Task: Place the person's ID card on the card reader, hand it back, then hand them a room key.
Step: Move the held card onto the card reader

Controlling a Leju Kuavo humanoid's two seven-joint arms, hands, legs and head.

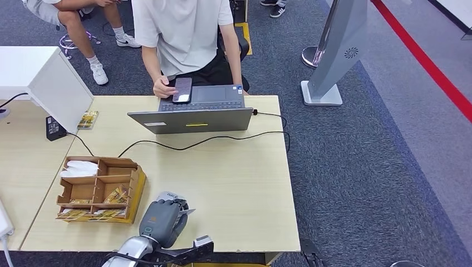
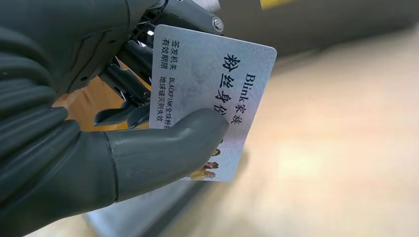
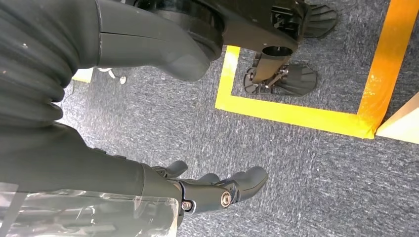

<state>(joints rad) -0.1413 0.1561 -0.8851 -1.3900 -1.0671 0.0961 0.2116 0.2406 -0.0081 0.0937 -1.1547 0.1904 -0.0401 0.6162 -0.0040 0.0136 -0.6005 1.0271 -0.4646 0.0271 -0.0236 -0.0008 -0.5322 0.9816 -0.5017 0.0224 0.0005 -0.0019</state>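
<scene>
My left hand [image 1: 161, 219] hovers low over the wooden table [image 1: 234, 183] near its front edge. It pinches the ID card [image 2: 217, 84], a white card with black Chinese print and "Blink", between thumb and fingers. The card's edge [image 1: 171, 197] pokes out past the fingers, to the right. My right hand [image 3: 217, 190] hangs beside my body over the carpet, fingers apart, holding nothing. A cardboard divider box [image 1: 100, 189] with yellow key cards [image 1: 117, 196] in its compartments stands just left of my left hand. The person [image 1: 183, 28] sits behind the table's far edge.
An open grey laptop [image 1: 192, 114] faces the person, who holds a phone [image 1: 182, 89] over its keyboard. A black cable [image 1: 200, 142] runs across the table. A white box [image 1: 39, 78] stands at the far left. A grey stand [image 1: 334, 50] is on the carpet to the right.
</scene>
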